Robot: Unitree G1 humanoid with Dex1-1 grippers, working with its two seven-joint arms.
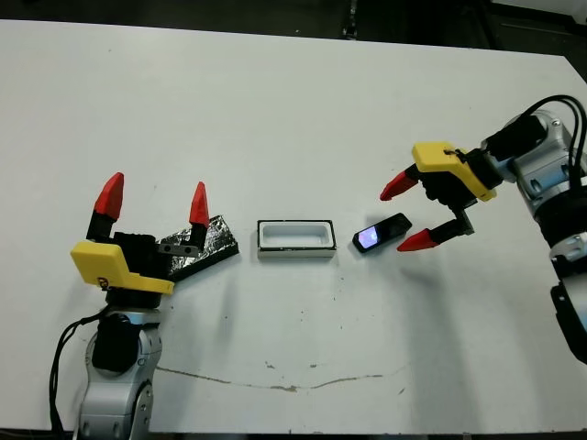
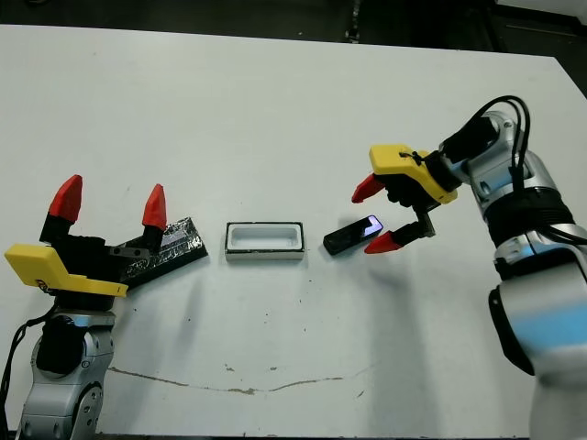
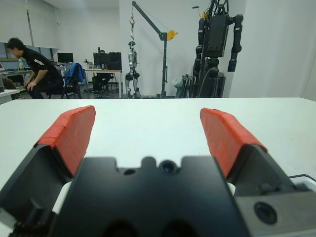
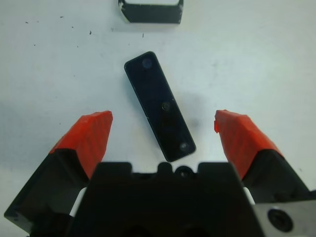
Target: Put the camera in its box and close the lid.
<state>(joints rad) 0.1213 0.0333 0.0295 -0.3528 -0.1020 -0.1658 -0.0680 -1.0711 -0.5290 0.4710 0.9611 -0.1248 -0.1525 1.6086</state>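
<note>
Stereo head view, reading left to right with the box [image 1: 294,239] as landmark. Far to the box's left, the left gripper [image 1: 154,203] hovers with fingers spread wide, holding nothing; the lid [image 1: 204,243] — a flat black plate with a crinkly, reflective surface — lies on the table [image 1: 275,110] between that gripper and the box, partly hidden by the gripper body. The box sits open, white inside, dark outer walls, nothing in it, long axis running side to side. Just to its right, apart from it, lies the camera [image 1: 382,233]: a small black bar with rounded ends, its glossy face showing a bluish glare at the end nearer the box. Its long axis is slightly oblique to the box's. Further right, the right gripper [image 1: 402,214] is fully open and grasps nothing — its two red fingertips [image 1: 396,187] straddle the camera's far end, one on each side, not touching. In the right wrist view the camera [image 4: 159,105] lies between the fingers, tilted across the gap, extending away toward the box [image 4: 150,12]. The right arm is plainly the nearer; closing across the bar's narrow width appears to be the coming move.
</note>
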